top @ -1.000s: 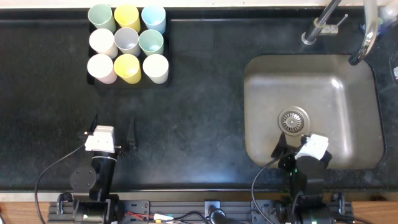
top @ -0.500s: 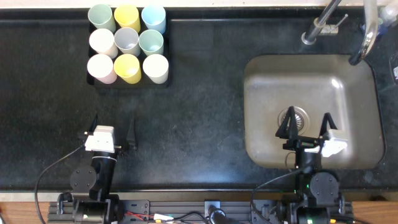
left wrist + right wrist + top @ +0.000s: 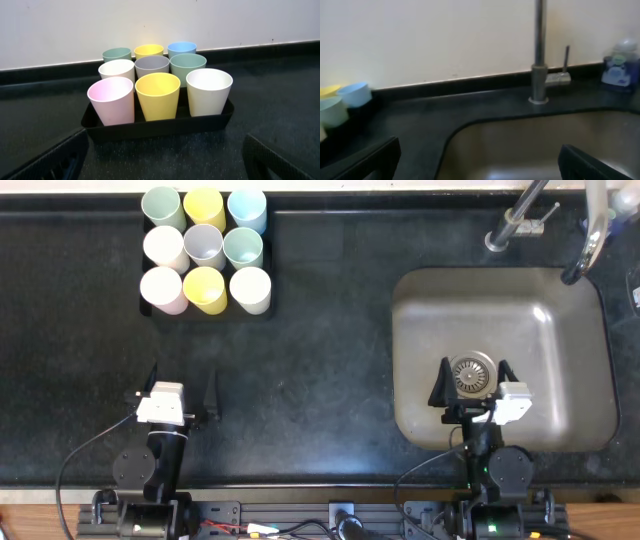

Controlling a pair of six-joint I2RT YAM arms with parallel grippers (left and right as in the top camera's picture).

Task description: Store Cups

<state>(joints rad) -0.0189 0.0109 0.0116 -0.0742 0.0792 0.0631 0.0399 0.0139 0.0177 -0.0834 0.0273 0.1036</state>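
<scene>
A black tray (image 3: 207, 312) at the back left of the counter holds several upright cups in pink, yellow, white, grey, green and blue. In the left wrist view the same tray (image 3: 155, 126) lies ahead, with a pink cup (image 3: 112, 100), a yellow cup (image 3: 158, 96) and a white cup (image 3: 209, 91) in its near row. My left gripper (image 3: 183, 388) stands open over bare counter, well short of the tray. My right gripper (image 3: 470, 378) stands open above the sink (image 3: 560, 330), near the drain (image 3: 472, 373). Nothing is between the fingers of either one.
A faucet (image 3: 520, 218) rises behind the sink; its post (image 3: 539, 65) stands ahead in the right wrist view, with a soap bottle (image 3: 619, 62) beside it. Dark counter (image 3: 320, 360) stretches between tray and sink. A pale wall runs along the back.
The right arm has swung and straightened over the sink, its gripper now lined up near the drain. The left arm and the cups have not moved.
</scene>
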